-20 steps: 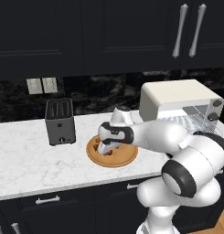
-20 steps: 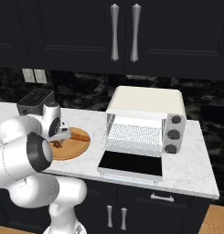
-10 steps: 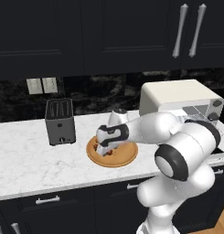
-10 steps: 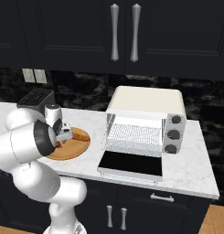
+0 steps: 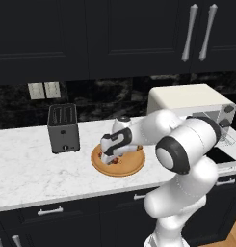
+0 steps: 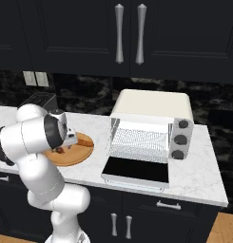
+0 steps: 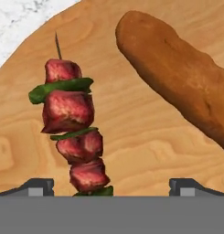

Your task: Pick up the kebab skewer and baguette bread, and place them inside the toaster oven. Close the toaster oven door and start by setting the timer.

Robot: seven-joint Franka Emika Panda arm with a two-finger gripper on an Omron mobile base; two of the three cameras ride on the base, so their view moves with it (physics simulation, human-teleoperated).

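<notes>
Now | gripper (image 7: 111, 185) open wide, empty | kebab skewer (image 7: 72, 132) lower-left frame, between tips, axis pointing away | baguette bread (image 7: 177, 77) upper right

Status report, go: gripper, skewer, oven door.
Gripper open, low over the wooden board, fingertips straddling the kebab skewer. Baguette bread lies apart beside it. Toaster oven door down, open.
</notes>
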